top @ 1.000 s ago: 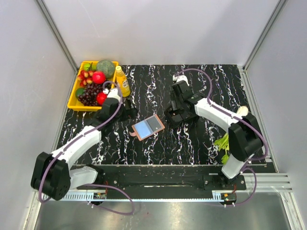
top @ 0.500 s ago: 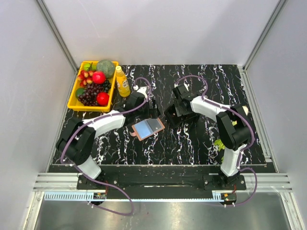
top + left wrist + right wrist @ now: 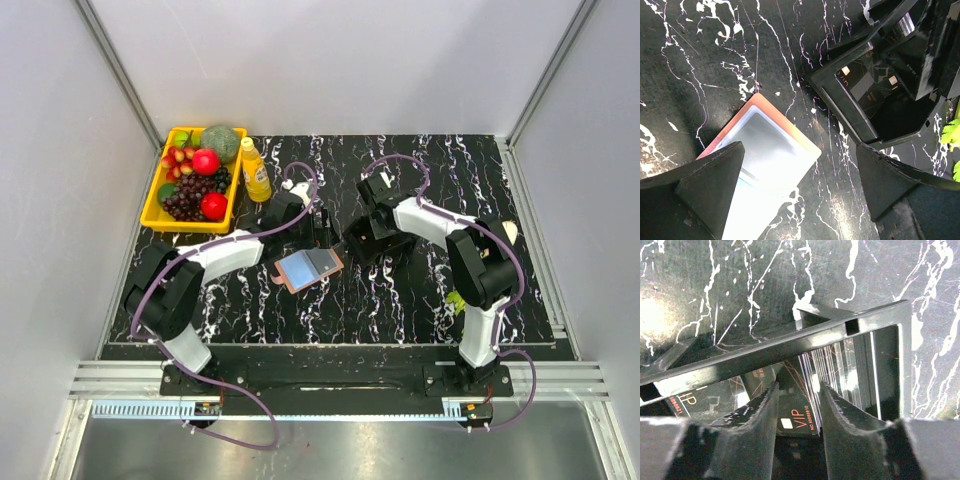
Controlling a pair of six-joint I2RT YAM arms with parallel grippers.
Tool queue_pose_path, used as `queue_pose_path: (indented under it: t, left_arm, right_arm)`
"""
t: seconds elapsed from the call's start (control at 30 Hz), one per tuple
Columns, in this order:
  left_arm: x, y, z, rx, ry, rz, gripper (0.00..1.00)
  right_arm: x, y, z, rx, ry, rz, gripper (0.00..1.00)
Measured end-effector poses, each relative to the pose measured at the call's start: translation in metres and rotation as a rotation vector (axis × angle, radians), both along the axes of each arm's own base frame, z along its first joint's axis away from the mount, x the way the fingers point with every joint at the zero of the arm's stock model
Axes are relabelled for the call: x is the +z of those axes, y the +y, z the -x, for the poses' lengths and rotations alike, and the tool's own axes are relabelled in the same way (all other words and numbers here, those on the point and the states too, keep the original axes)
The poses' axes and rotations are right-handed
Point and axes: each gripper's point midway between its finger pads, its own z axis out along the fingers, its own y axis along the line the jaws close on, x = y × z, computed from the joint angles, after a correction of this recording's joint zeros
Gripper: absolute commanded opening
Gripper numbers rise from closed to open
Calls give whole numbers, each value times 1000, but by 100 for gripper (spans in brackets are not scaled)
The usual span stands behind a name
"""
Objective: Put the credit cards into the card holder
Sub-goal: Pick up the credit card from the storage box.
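Middle of the table (image 3: 400, 300) — card holder (image 3: 308, 267): lies open and flat on the black marbled top, tan rim showing and pale bluish inner faces up. Whether those faces are cards or bare sleeves is hard to tell.
Black box (image 3: 362, 243): just beside the holder at its 2 o'clock, with a thin strip of tabletop between them. Much of it is hidden under the right arm.
Credit cards (image 3: 799, 424): dark glossy ones sit inside the box. One lies flat with "VIP" legible and a pack stands on edge at its 1 o'clock; the number cannot be counted.
Left gripper (image 3: 799, 147): jaws spread wide with nothing held, hanging over the holder's edge nearest the box. Both finger bases are cut off by the frame.
Right gripper (image 3: 799, 387): reaches down into the box, fingers narrowly parted above the flat card. Whether they pinch anything cannot be told.
Yellow tray (image 3: 152, 215): at the table's 10 o'clock, piled with fruit; a bottle (image 3: 255, 170) stands upright just beside it at 3 o'clock.
Leafy greens (image 3: 462, 297): at the table's 4 o'clock — partly hidden behind the right arm.
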Motion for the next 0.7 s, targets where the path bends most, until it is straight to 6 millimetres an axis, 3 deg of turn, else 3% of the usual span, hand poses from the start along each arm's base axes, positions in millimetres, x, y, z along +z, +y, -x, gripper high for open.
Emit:
queue_pose_path:
  t: [0.07, 0.23, 0.33, 0.7]
  left_arm:
    - [-1, 0, 1, -3, 3, 1, 99]
    - [0, -2, 1, -10, 5, 6, 99]
    - [-2, -3, 2, -16, 9, 9, 99]
    - [-6, -6, 5, -34, 26, 15, 99]
  right_arm:
    - [2, 0, -3, -3, -12, 1, 26]
    - [5, 0, -6, -3, -27, 2, 15]
    - [6, -1, -7, -3, -34, 12, 0]
    - [10, 1, -8, 9, -31, -13, 0]
